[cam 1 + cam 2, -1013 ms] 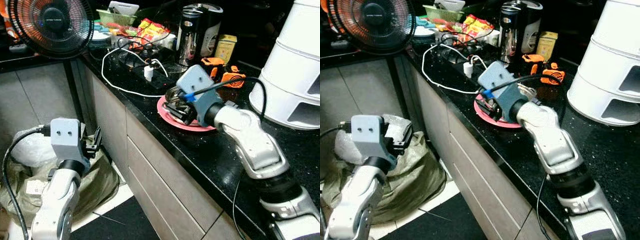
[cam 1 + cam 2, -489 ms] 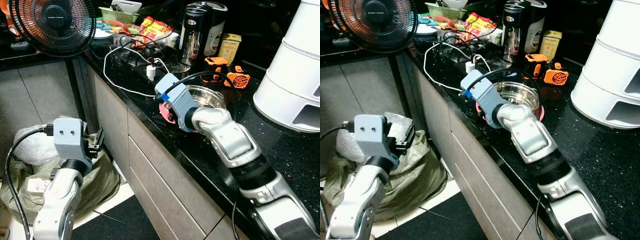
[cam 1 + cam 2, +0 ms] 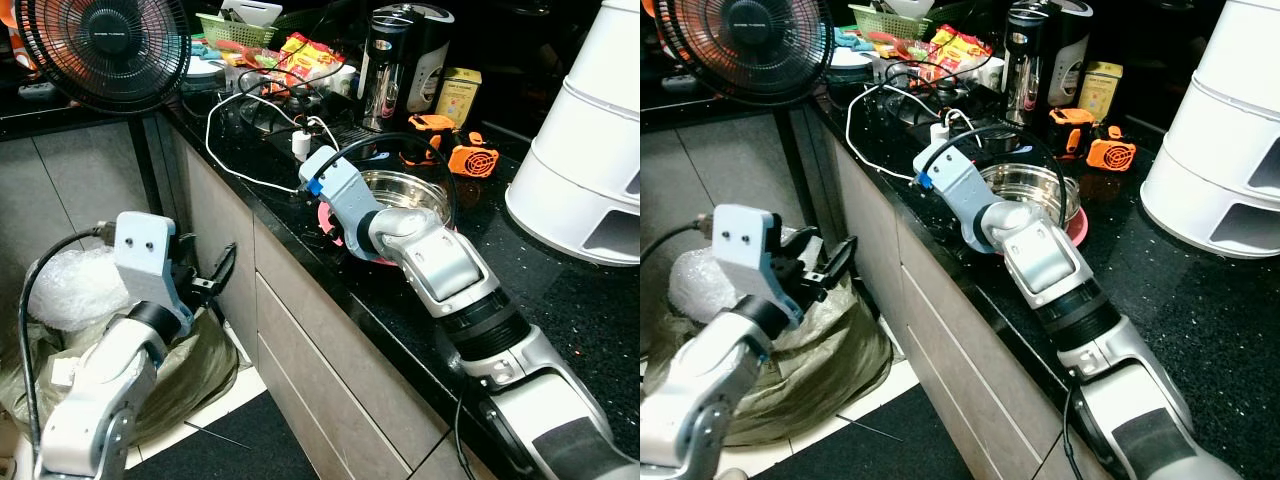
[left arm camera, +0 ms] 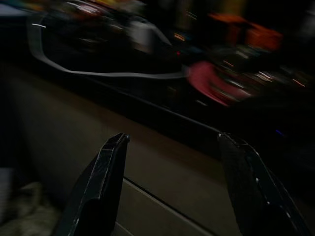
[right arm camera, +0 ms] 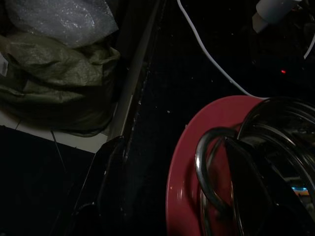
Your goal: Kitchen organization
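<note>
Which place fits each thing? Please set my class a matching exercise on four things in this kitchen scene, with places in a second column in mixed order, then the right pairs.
Things:
1. steel bowl
2. black fan
3. green sack
4. white tiered unit

Places:
A. on the floor beside the cabinet drawers
B. on the black counter, at the robot's right
C. on the pink plate
D. at the far left end of the counter

Pairs: 1-C, 2-D, 3-A, 4-B
</note>
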{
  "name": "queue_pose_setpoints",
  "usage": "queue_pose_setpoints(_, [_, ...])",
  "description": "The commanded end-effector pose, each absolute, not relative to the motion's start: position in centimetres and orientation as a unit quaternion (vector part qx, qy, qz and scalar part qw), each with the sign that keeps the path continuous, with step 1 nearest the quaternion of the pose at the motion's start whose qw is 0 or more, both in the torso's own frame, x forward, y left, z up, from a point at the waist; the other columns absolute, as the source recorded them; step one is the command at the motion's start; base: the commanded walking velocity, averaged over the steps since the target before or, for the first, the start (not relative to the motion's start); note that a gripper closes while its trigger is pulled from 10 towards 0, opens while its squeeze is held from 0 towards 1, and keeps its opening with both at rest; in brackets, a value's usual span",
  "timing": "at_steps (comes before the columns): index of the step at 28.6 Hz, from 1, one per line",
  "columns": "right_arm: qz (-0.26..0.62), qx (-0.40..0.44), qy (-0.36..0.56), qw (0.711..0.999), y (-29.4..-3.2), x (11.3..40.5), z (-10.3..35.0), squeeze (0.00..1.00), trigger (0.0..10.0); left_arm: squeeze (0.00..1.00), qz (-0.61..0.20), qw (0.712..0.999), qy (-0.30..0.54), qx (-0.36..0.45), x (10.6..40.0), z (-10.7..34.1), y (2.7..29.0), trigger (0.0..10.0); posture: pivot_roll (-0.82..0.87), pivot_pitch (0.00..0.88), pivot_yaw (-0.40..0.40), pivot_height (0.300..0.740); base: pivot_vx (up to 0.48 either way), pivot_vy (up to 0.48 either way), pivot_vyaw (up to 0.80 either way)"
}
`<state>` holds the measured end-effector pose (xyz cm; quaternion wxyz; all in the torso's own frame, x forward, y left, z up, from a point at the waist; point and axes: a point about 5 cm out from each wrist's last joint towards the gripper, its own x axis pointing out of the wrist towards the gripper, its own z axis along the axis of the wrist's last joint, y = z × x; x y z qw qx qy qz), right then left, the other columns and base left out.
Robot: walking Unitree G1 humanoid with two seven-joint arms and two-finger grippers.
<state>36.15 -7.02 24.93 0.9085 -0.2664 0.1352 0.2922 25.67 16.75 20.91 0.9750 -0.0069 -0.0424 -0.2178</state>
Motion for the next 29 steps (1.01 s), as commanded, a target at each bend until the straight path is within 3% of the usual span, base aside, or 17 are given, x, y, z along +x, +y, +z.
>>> queue_pose_setpoints(1, [0.287, -0.262, 0.136, 0.911, -7.3, 36.3, 25.2, 0.00, 10.0, 0.00, -0.244, 0.969, -0.029, -0.002, 25.2, 20.9, 16.5, 10.0, 0.09, 0.000, -0.062, 0.740, 0.000, 0.000, 0.00])
queue_pose_setpoints(6, [0.280, -0.261, 0.144, 0.913, -7.4, 36.4, 25.0, 0.00, 10.0, 0.00, -0.315, 0.948, 0.015, 0.035, 23.9, 21.0, 16.9, 10.0, 0.09, 0.000, -0.062, 0.740, 0.000, 0.000, 0.00])
queue_pose_setpoints(18, [0.232, -0.258, 0.163, 0.924, -9.5, 37.3, 25.1, 0.00, 10.0, 0.00, -0.317, 0.947, 0.026, 0.040, 23.6, 21.4, 17.3, 10.0, 0.09, 0.000, -0.069, 0.740, 0.000, 0.000, 0.00])
queue_pose_setpoints(29, [0.201, -0.323, 0.217, 0.899, -11.7, 37.4, 23.3, 0.00, 10.0, 0.00, -0.345, 0.938, 0.032, 0.026, 23.4, 21.1, 15.6, 10.0, 0.09, 0.000, -0.069, 0.740, 0.000, 0.000, 0.00])
